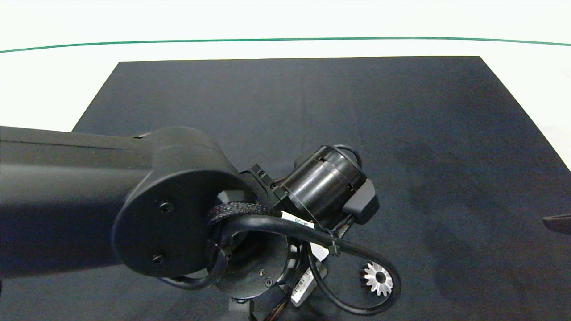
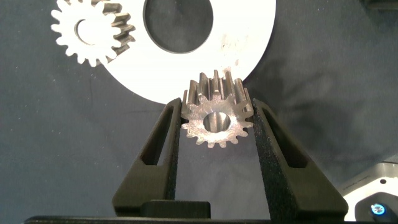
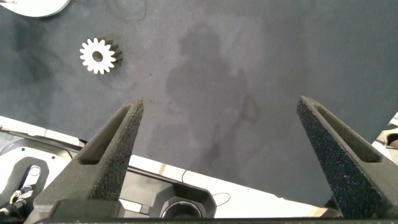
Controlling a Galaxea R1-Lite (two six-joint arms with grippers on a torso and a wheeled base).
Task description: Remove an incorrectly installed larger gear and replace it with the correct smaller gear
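Observation:
In the left wrist view my left gripper [image 2: 215,107] is shut on the larger gear [image 2: 216,118], a silver gear with short blunt teeth and a round bore. It hangs over the rim of a white round plate [image 2: 249,37] with a large hole. Another blunt-toothed gear [image 2: 93,31] sits on that plate. The smaller gear [image 1: 378,278], with pointed star-like teeth and a dark centre, lies on the black mat beside my left arm [image 1: 134,200]; it also appears as the smaller gear [image 3: 99,56] in the right wrist view. My right gripper [image 3: 221,106] is open above bare mat.
The black mat [image 1: 357,111] lies on a white table [image 1: 53,84] with a green line [image 1: 285,39] near the far side. My left arm's cable [image 1: 383,263] loops over the smaller gear in the head view. The right arm [image 1: 557,223] only peeks in at the right edge.

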